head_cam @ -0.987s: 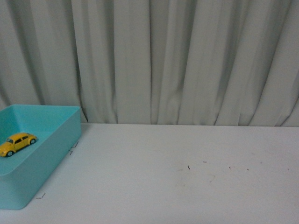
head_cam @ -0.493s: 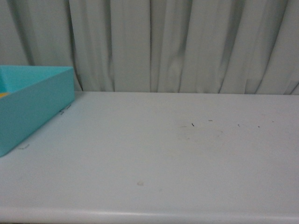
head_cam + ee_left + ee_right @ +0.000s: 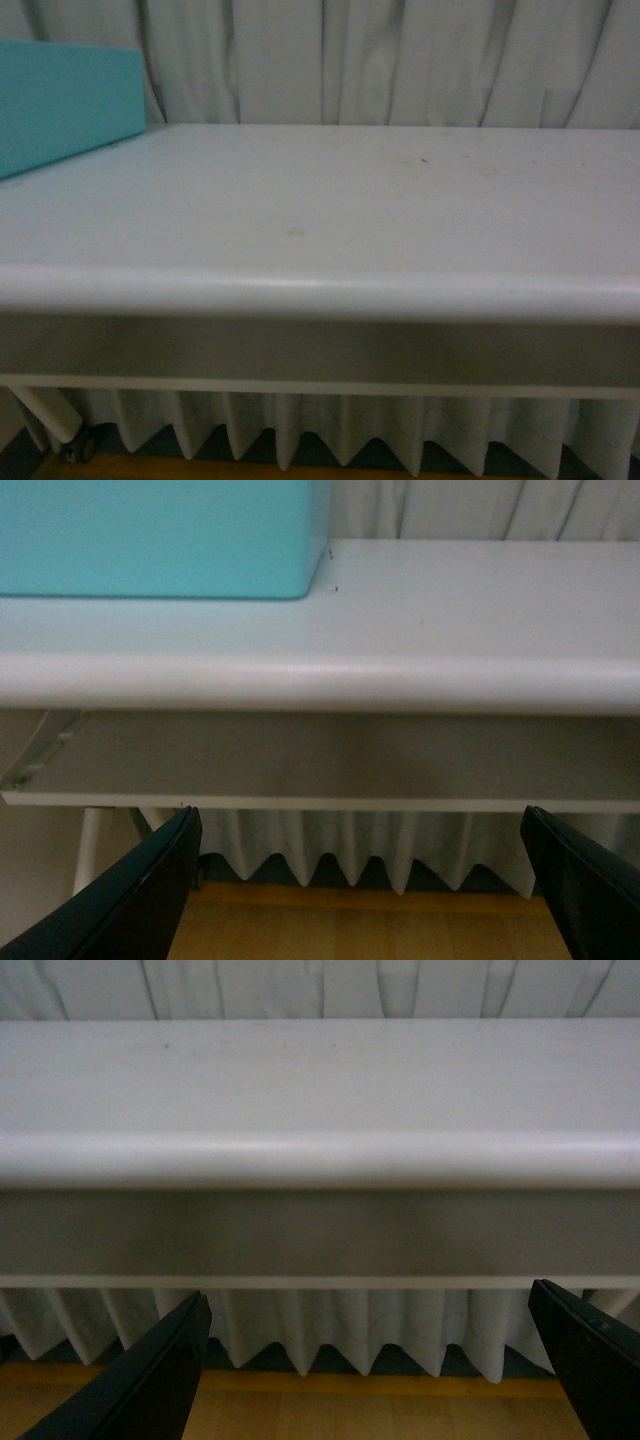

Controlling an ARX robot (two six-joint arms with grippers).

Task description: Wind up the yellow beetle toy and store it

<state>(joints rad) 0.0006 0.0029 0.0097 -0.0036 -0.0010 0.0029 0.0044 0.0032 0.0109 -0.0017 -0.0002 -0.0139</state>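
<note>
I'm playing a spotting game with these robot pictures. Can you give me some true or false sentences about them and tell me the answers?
1. A turquoise box sits on the white table. True.
2. The yellow beetle toy shows in the front view. False: no view shows it now.
3. The left gripper's jaws stand wide apart. True.
4. The right gripper holds the toy. False: its jaws are open and empty.
5. A pleated curtain hangs behind the table. True.
</note>
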